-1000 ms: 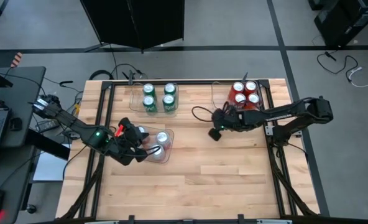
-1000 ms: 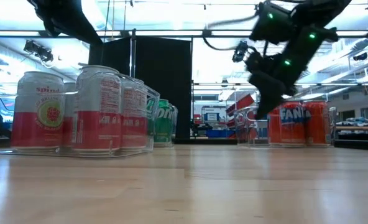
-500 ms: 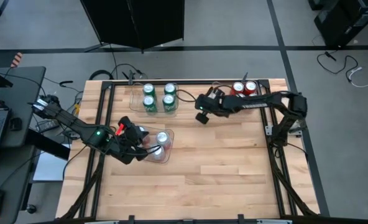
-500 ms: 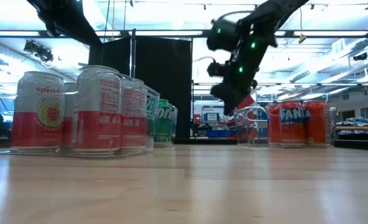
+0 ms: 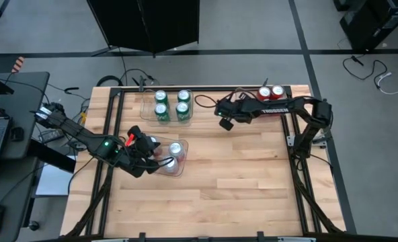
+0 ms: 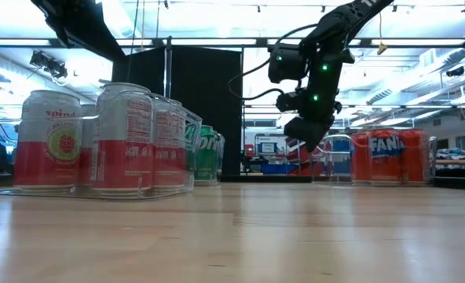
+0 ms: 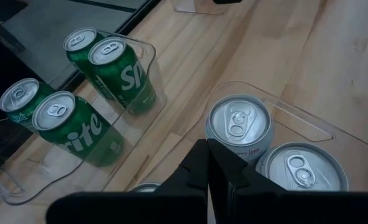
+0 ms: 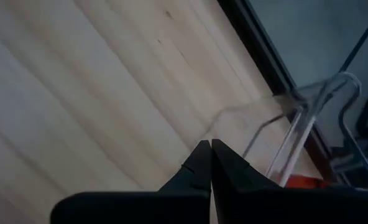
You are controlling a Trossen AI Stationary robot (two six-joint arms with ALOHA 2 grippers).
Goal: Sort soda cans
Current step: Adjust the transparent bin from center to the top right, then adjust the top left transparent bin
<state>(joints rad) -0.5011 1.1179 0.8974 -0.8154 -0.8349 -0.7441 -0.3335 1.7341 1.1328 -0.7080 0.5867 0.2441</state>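
Soda cans sit in three groups on the wooden table (image 5: 212, 181), each group inside a clear plastic tray.

Green cans (image 5: 171, 105): four, upright, two by two, in a tray (image 5: 145, 107) at the far edge, left of centre. The left wrist view shows their silver tops and "Sprite" lettering (image 7: 100, 127).

Silver-white cans (image 5: 175, 149): in a tray (image 5: 175, 169) on the left side, nearer the front than the green group. The low view shows them upright, white above and red below (image 6: 50, 141). The left arm hides part of this group from above, so the count cannot be told; the left wrist view shows two full tops and the edge of a third (image 7: 239, 123).

Red cans (image 5: 271, 93): at the far right corner in a tray (image 6: 335, 161). Two tops show from above; the right arm lies across the others. The low view shows orange-red "Fanta" sides (image 6: 386, 155).

Left gripper (image 7: 207, 163): over the silver-white cans' tray, fingers pressed together, tips just beside one can top, nothing between them.

Right gripper (image 8: 206, 155): reaching out from the red group toward the table's middle, hanging above the bare wood between the green and red trays. Fingers clenched flat on each other, empty. A tray corner shows just past the tips in the right wrist view.
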